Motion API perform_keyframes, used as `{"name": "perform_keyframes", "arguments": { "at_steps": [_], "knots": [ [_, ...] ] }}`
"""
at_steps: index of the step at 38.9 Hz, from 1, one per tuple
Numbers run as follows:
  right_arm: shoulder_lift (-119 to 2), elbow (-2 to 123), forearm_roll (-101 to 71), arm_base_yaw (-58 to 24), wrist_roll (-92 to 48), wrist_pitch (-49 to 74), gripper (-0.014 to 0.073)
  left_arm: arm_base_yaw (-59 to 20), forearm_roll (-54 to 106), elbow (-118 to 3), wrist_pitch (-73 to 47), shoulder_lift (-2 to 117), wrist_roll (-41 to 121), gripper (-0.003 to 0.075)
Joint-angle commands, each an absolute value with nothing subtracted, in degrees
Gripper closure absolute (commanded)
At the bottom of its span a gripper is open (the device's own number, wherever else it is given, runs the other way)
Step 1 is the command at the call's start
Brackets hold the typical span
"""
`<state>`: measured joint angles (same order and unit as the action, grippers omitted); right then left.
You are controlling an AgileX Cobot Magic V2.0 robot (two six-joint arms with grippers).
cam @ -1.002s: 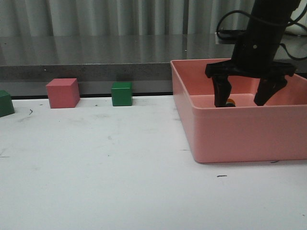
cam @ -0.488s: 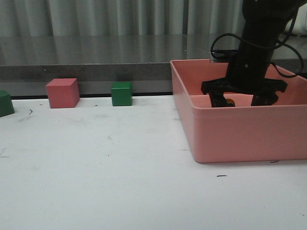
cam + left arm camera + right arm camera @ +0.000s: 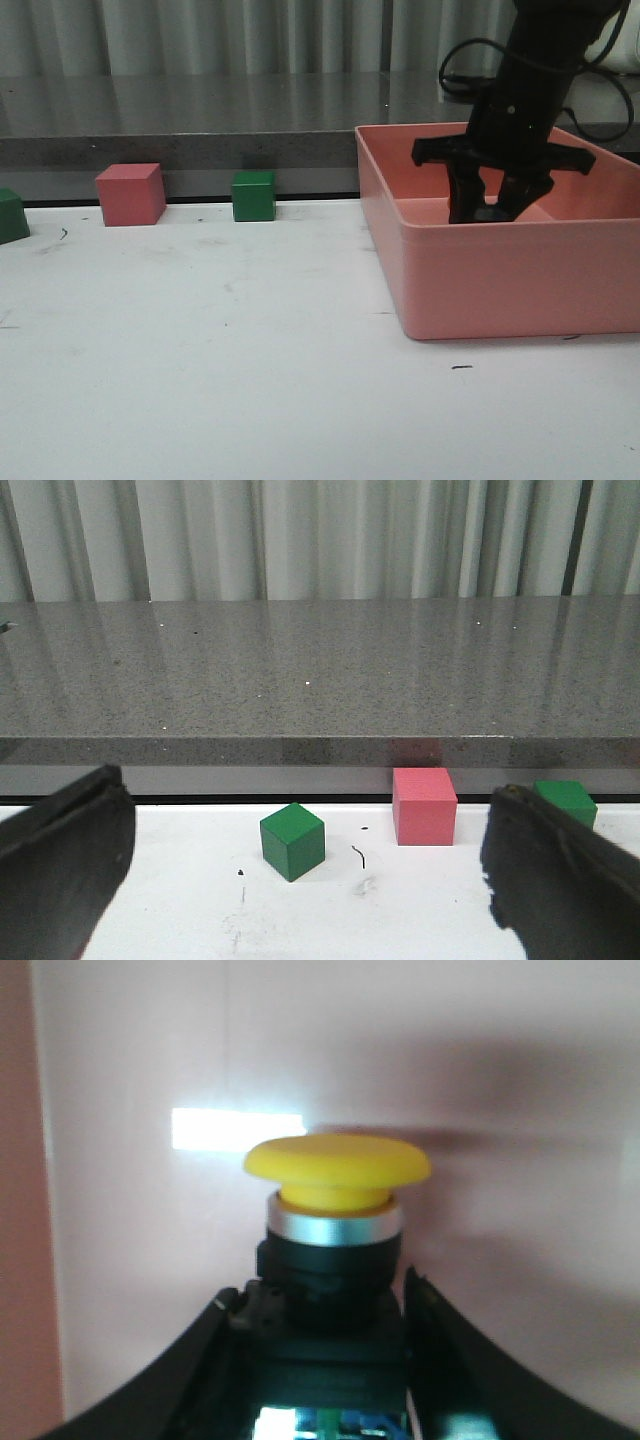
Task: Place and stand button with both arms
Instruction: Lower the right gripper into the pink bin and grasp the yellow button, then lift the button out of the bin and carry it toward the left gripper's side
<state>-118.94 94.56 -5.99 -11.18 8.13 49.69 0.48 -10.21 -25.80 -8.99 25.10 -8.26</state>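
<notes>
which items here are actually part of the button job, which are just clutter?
Part of the job:
button
right gripper, shut on the button inside the pink bin
left gripper, open, holding nothing

Just lying about:
pink cube
green cubes

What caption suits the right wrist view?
Right claw shut on the yellow-capped button above the pink bin's floor.

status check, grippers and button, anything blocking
Right gripper shut on the button, inside the pink bin. Left gripper open, holding nothing. Bin walls close around the right gripper; no other obstruction seen.
</notes>
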Motion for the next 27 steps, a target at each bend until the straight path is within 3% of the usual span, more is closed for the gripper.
{"name": "perform_keyframes", "arguments": {
  "at_steps": [1,15,27],
  "knots": [
    [-110.6,96.4,-6.8,-11.2,7.8,49.1,0.0307,0.5,-10.3,-27.9,-4.5,25.8,-8.9,0.0048],
    [-97.2,96.9,-8.9,-14.4,8.0,50.7,0.0307,0.5,-10.3,-27.9,-4.5,25.8,-8.9,0.0048],
    [-101.6,107.4,-9.0,-30.0,8.8,55.4,0.0307,0.5,-10.3,-27.9,-4.4,25.8,-8.9,0.0048]
  ]
}}
